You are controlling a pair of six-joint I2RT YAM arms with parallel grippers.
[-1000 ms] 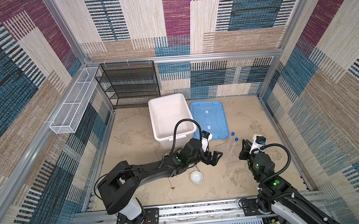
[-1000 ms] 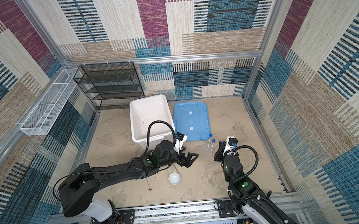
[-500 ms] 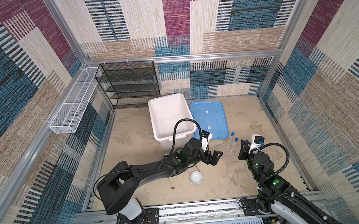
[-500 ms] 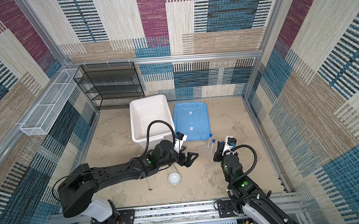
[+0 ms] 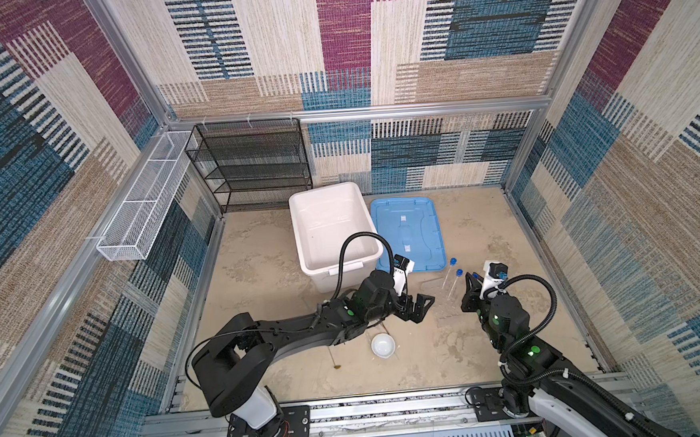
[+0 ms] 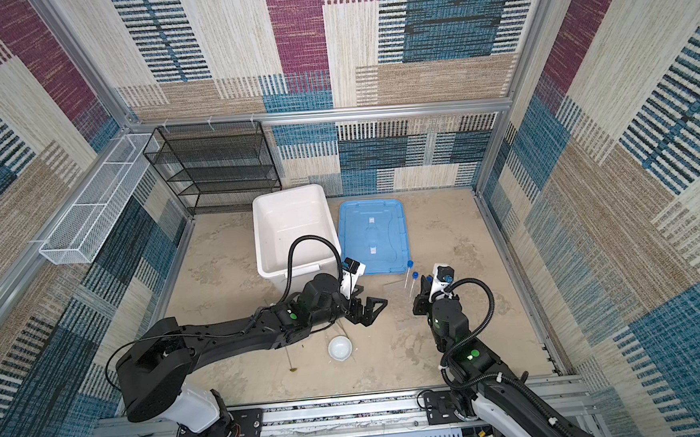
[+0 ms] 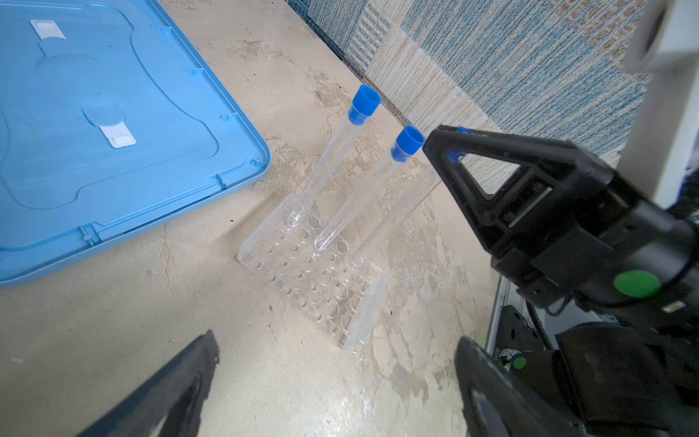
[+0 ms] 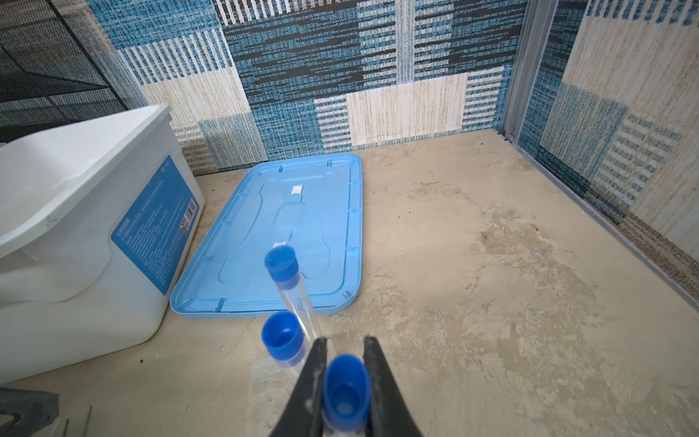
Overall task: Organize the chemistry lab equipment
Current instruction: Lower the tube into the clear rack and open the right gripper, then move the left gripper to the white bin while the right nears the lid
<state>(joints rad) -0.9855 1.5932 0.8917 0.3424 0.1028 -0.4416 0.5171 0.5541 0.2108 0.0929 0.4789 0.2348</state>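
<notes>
Your right gripper (image 8: 346, 350) was closed on the blue cap of the held test tube (image 7: 399, 219), one finger on each side of the cap in the right wrist cam. The tube leaned, and its lower end reached down to the edge of the clear rack (image 7: 314, 280). You couldn't tell from these views whether it sat in a hole.

The other 2 tubes were in the rack, both tilted the same way. The middle tube (image 7: 363, 195) was just beside the held one, and the far tube (image 7: 329, 162) was next along, nearest the blue lid (image 7: 113, 132). In both top views the rack and tubes stood close to the lid's near corner, in front of the right arm.

Your left gripper (image 5: 418, 307) was spread wide w/ nothing in it. It hovered low over the table (image 5: 260, 275) and pointed at the rack. Its fingers (image 7: 170, 389) showed at the bottom of the left wrist cam, apart from the rack.

The small white dish (image 5: 383, 345) sat on the table just on the near side of the left arm. The brown-tipped rod (image 5: 332, 356) lay just beside it, partly under the arm w/ its tip toward the front rail. The white box (image 5: 332, 229) stood open beside the lid, and the black mesh shelf (image 5: 253, 167) stood behind it at the back wall.
</notes>
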